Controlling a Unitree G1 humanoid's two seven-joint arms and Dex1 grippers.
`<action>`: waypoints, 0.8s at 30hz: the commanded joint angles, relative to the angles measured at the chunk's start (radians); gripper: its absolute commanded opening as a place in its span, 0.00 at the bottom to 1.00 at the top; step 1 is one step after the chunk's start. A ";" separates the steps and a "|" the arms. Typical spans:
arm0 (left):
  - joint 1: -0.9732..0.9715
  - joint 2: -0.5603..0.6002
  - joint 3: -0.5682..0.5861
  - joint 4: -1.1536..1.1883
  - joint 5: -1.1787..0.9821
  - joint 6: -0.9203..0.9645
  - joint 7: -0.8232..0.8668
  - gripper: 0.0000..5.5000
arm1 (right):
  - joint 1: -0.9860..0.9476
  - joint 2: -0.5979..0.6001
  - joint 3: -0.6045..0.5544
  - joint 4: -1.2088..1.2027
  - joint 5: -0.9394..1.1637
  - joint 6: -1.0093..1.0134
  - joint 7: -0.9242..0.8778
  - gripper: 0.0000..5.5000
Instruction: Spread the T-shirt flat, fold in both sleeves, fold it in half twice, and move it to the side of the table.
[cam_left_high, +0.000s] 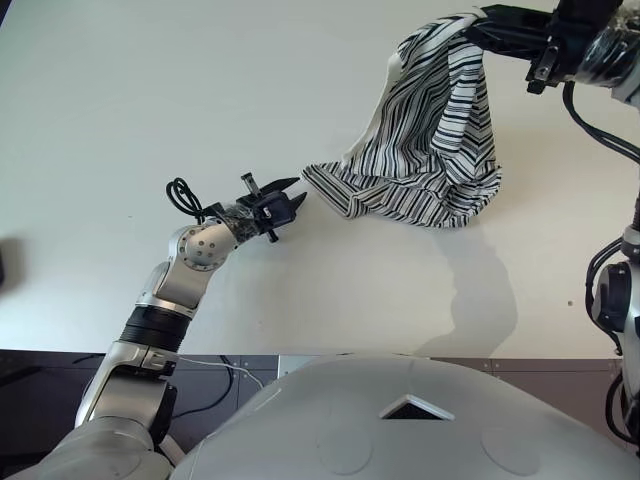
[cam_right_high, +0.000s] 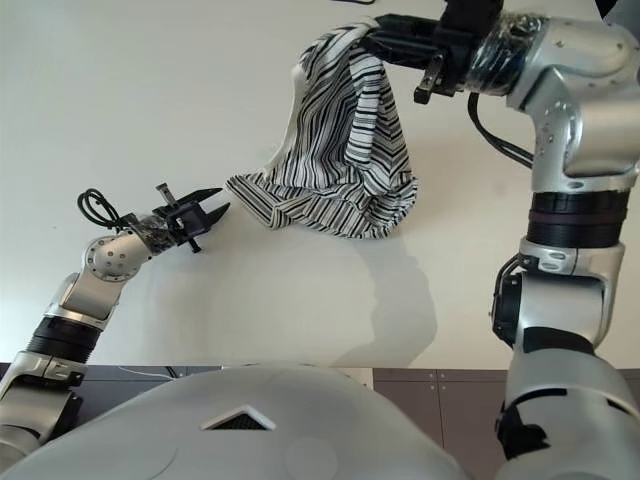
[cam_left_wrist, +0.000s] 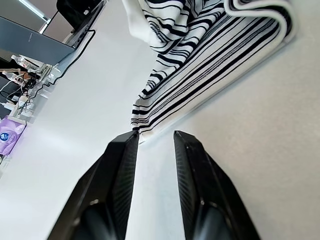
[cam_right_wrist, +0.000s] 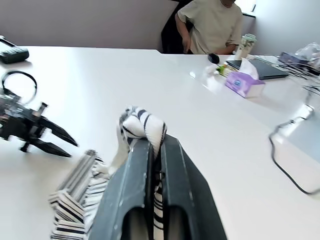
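Table (cam_left_high: 100, 120) white, near edge closest | T-shirt (cam_left_high: 420, 140) bunched, top held off the surface, lower folds slanting down toward robot's left | right gripper (cam_right_high: 385, 38) clamped on shirt's raised top, far right | left gripper (cam_left_high: 296, 196) low on table, fingers narrowly parted, empty — hem corner just beyond tips; nearer arm for it

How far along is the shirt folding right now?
Nothing looks finished. The striped T-shirt is bunched, its top pinched and lifted by the right gripper, its lower part resting on the table. The left gripper sits open beside the shirt's near corner, not gripping it. Remaining: spreading flat, both sleeves, two halvings, moving aside.
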 joint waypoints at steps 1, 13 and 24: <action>0.058 -0.010 -0.026 0.032 0.041 0.040 0.001 0.23 | 0.109 -0.207 -0.046 -0.209 0.128 0.064 0.219 0.03; -0.051 -0.064 -0.023 0.006 -0.003 0.007 -0.028 0.23 | 0.385 -0.446 0.186 0.270 -0.356 -0.640 0.286 0.03; -0.305 -0.135 -0.150 0.153 0.094 -0.119 -0.111 0.23 | 0.296 -0.368 0.262 0.557 -0.527 -0.850 0.173 0.03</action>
